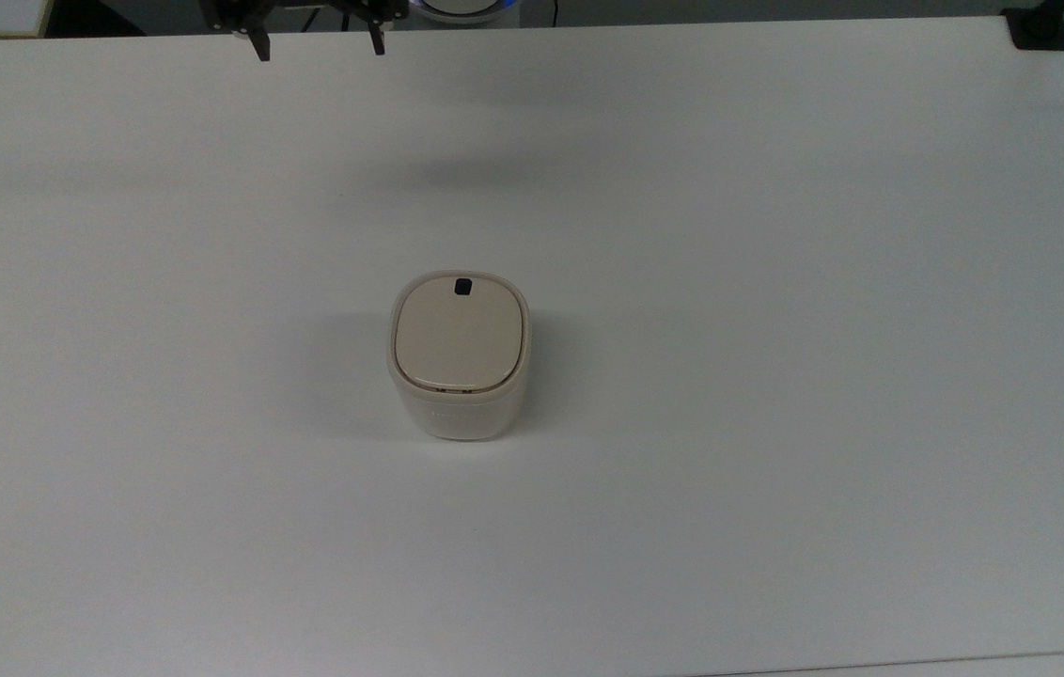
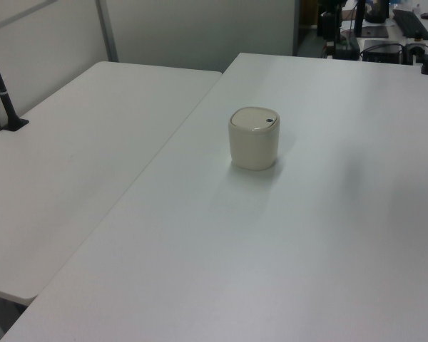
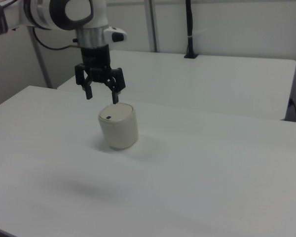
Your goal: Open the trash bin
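We see a bare white table (image 1: 776, 282) with a second white table (image 2: 71, 178) butted beside it and plain grey walls behind. The bin (image 1: 459, 355) stands near the table's middle, lid (image 1: 460, 334) shut, its black button (image 1: 462, 287) at the lid's 12 o'clock in the top view. The gripper (image 3: 102, 95) hangs with fingers wide apart, holding nothing; we read no writing anywhere.

A white table (image 1: 776, 282) carries the bin (image 1: 459, 355), which stands upright near its middle with the beige lid (image 1: 460, 334) shut and the black button (image 1: 462, 288) at the lid's far edge in the top view.
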`<state>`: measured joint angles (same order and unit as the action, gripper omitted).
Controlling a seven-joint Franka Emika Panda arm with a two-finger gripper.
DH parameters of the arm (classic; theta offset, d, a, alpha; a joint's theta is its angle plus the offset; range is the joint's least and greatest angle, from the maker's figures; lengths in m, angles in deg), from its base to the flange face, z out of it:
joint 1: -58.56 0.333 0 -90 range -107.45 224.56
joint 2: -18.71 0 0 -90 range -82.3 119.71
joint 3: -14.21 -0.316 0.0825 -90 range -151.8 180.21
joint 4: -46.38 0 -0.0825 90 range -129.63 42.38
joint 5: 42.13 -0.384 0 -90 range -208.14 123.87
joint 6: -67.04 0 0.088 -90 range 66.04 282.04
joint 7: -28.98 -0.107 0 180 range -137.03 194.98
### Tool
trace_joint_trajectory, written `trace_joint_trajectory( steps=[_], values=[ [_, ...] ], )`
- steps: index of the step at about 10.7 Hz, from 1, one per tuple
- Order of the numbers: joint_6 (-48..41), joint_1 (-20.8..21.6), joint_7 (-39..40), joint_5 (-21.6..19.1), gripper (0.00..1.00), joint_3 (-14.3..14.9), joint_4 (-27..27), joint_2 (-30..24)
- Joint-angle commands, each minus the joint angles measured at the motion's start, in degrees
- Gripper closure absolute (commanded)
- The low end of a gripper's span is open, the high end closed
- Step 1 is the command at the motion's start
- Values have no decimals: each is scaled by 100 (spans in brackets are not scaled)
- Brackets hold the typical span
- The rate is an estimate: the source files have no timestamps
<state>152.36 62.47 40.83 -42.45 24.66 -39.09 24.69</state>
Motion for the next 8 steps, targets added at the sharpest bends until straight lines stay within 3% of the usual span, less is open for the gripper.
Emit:
trace_joint_trajectory(
  steps=[1, 7, 8],
  values=[
    [46, -66, 125, 14, 0, -17, -40, -63],
    [55, -84, 133, -12, 1, -8, -40, -72],
    [81, -92, 133, -47, 23, -8, -31, -54]
  ],
)
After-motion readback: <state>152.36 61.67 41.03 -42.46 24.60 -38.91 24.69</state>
